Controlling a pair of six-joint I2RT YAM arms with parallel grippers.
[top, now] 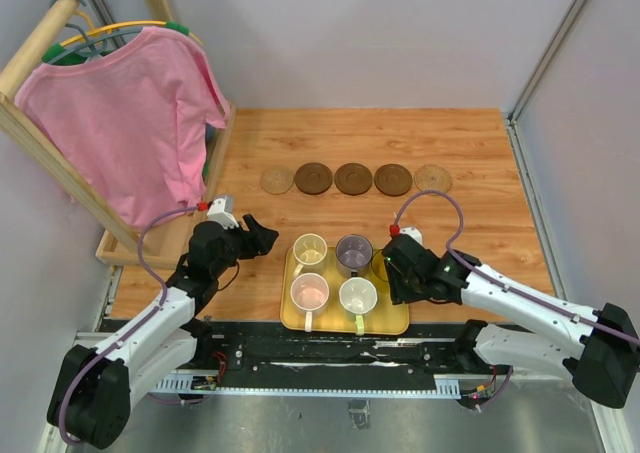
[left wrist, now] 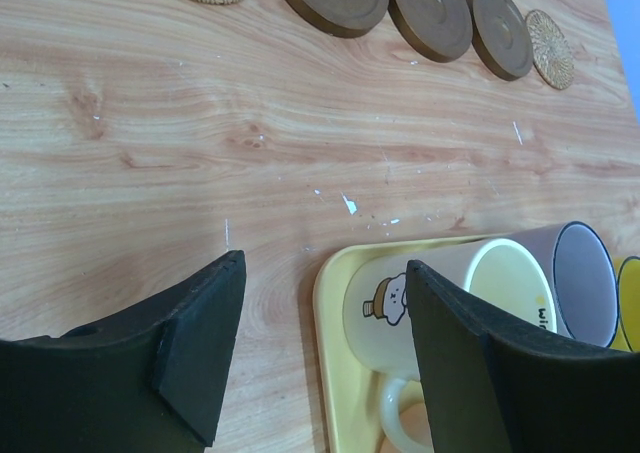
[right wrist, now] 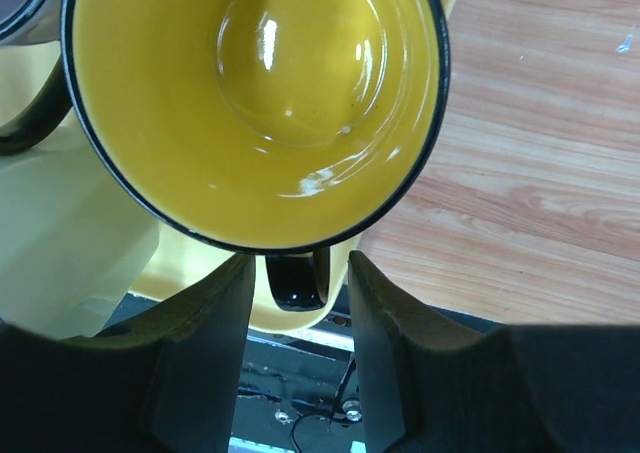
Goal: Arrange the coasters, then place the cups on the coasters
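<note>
Five coasters lie in a row at the back: tan (top: 277,179), three dark brown (top: 313,178) (top: 353,178) (top: 393,179), tan (top: 433,178). The yellow tray (top: 392,321) holds the pale yellow cup (top: 309,249), purple-grey cup (top: 354,253), pink cup (top: 309,291) and whitish-green cup (top: 358,296). The amber cup (right wrist: 250,103) sits at the tray's right end. My right gripper (right wrist: 300,263) straddles its black handle (right wrist: 295,283), with a narrow slit on each side. My left gripper (left wrist: 325,265) hangs open over bare table left of the tray, beside the pale yellow cup (left wrist: 440,293).
A pink shirt (top: 130,123) hangs on a wooden rack (top: 215,173) at the left, its base reaching along the table's left side. Grey walls close in the back and right. The arms' metal base rail (top: 330,358) runs along the near edge.
</note>
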